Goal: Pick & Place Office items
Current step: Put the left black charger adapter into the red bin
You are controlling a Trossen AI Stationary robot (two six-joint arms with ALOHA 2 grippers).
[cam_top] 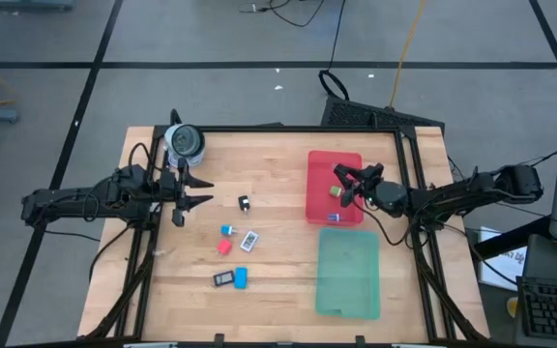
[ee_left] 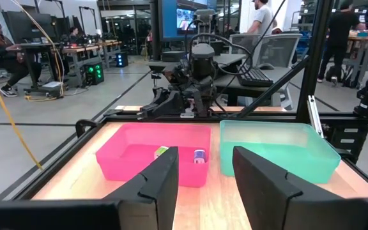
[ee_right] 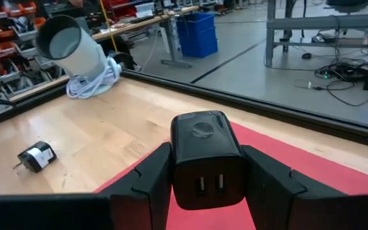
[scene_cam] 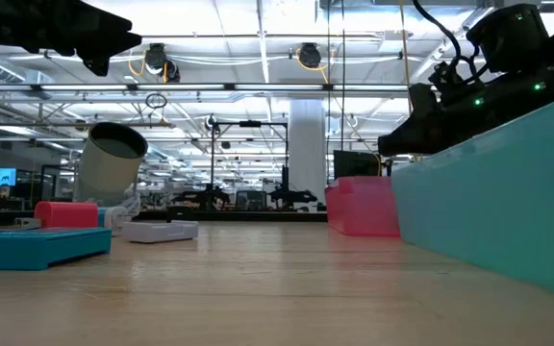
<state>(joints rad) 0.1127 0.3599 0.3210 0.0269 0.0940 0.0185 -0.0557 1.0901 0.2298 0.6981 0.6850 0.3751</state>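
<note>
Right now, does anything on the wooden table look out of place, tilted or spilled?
Nothing is spilled or damaged. The large grey round roll stands tilted, open end up, at the table's far left corner. The right gripper holds a black charger block over the red tray; the left gripper waits open.

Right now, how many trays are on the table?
2. The red tray lies toward the table's far right, under the right gripper, which holds a black block. The green tray lies just nearer than it. None seems hidden.
</note>
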